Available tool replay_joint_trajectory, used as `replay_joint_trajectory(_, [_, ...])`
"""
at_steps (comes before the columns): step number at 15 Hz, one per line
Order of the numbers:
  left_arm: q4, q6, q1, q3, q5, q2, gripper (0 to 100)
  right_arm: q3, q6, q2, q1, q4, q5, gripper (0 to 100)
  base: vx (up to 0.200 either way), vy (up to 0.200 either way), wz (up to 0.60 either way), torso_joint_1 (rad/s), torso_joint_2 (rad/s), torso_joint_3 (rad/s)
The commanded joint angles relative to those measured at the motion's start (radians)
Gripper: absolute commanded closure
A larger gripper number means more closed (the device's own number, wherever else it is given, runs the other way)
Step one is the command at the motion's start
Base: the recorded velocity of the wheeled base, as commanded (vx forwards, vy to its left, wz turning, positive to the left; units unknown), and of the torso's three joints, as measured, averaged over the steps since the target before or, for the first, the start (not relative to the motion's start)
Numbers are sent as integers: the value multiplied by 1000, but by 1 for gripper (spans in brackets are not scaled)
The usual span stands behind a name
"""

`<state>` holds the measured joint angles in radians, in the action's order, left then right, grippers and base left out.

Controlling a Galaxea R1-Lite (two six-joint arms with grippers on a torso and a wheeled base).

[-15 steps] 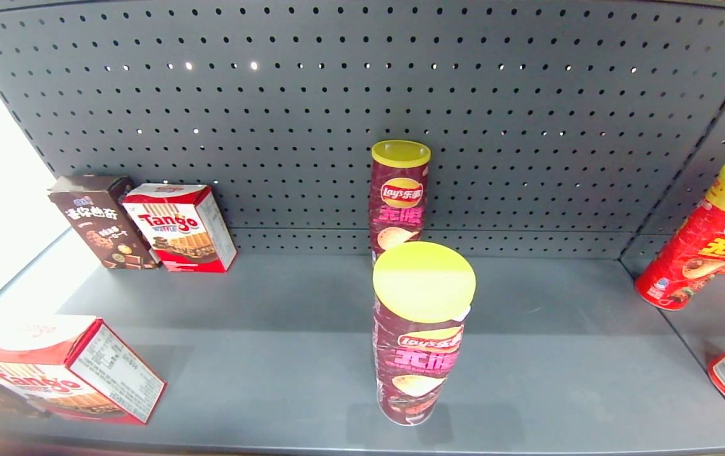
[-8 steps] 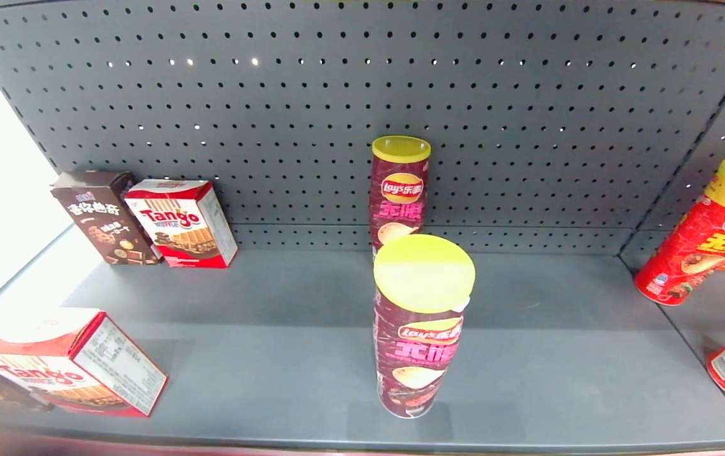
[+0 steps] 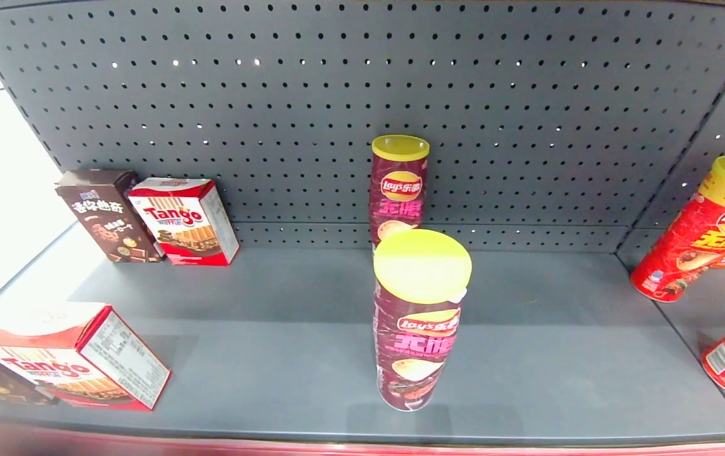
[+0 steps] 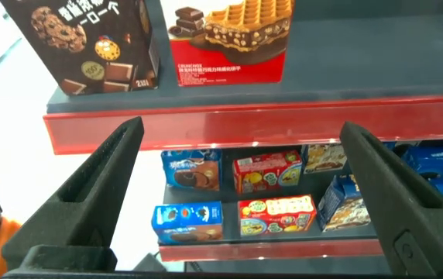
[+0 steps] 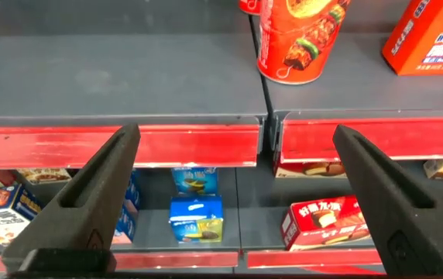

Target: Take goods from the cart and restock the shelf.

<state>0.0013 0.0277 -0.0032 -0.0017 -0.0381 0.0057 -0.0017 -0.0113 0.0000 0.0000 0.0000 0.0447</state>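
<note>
Two maroon chip cans with yellow lids stand upright on the grey shelf [image 3: 559, 354]. One can [image 3: 419, 329] is near the front edge and the other can [image 3: 398, 183] is behind it against the perforated back panel. My left gripper [image 4: 241, 124] is open and holds nothing. It faces the red front edge of the shelf [image 4: 245, 128], below a chocolate cookie box [image 4: 90, 43] and a wafer box [image 4: 229, 39]. My right gripper [image 5: 237, 130] is also open and holds nothing. It faces the red shelf edge [image 5: 198, 143], below a red chip can [image 5: 295, 39].
A cookie box [image 3: 106, 215] and a wafer box [image 3: 185, 221] stand at the back left, and another wafer box [image 3: 71, 358] is at the front left. Red chip cans [image 3: 698, 234] stand in the bay to the right. Lower shelves hold small blue boxes [image 4: 190, 221] and red boxes [image 5: 326, 221].
The whole head view has shifted a little, bringing the shelf's red front edge into sight, so the camera moved. The goods on the shelf have not moved.
</note>
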Motion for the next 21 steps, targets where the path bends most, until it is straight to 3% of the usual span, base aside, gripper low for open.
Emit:
replay_joint_trajectory(1, [0,-2,0,0,0,0,0,0,-1,2,0,0,0,0,0,0,0,0,0,0])
replay_joint_trajectory(21, [0,-2,0,0,1,0,0,0,-1,0,0,-2,-2,0,-10,0,0,1,1,0])
